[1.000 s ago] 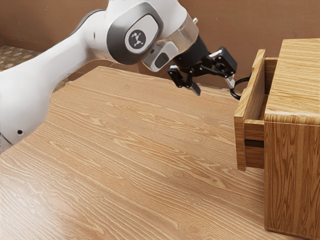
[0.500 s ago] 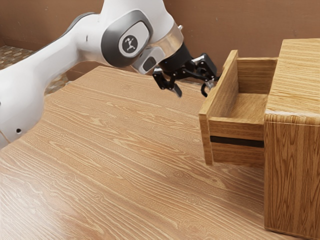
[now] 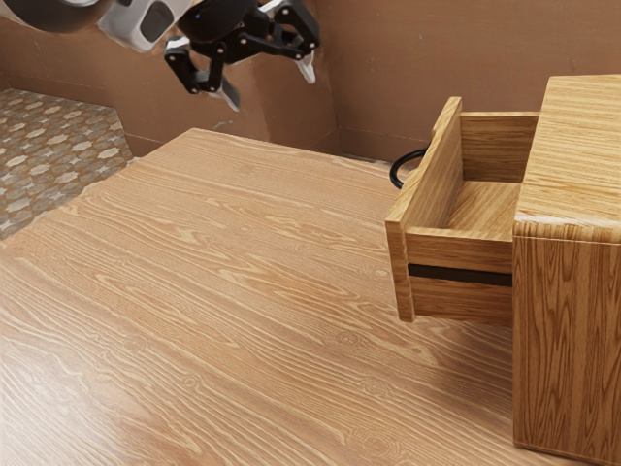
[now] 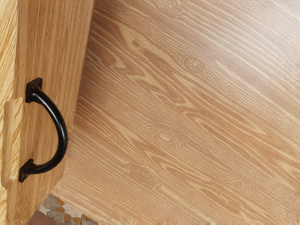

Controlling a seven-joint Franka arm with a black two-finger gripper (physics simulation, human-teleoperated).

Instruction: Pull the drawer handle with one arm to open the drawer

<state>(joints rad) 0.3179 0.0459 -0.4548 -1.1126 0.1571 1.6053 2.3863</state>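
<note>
The light wooden drawer [image 3: 432, 199] has been pulled out, and the black two-finger gripper [image 3: 271, 85] lifted away from its curved black handle [image 3: 402, 169].

White arm [image 3: 121, 24], black fingers [image 3: 227, 92] (pale tips)

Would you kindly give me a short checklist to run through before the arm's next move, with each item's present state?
1. Drawer pulled out of the cabinet: ok, its inner floor shows.
2. Pincer free of the handle: ok, it hangs high above the table, well apart from it.
3. Pincer open and holding nothing: ok.
4. Handle fixed to the drawer front at both ends: ok in the wrist view.
5. Drawer at its full travel: cannot tell.
</note>
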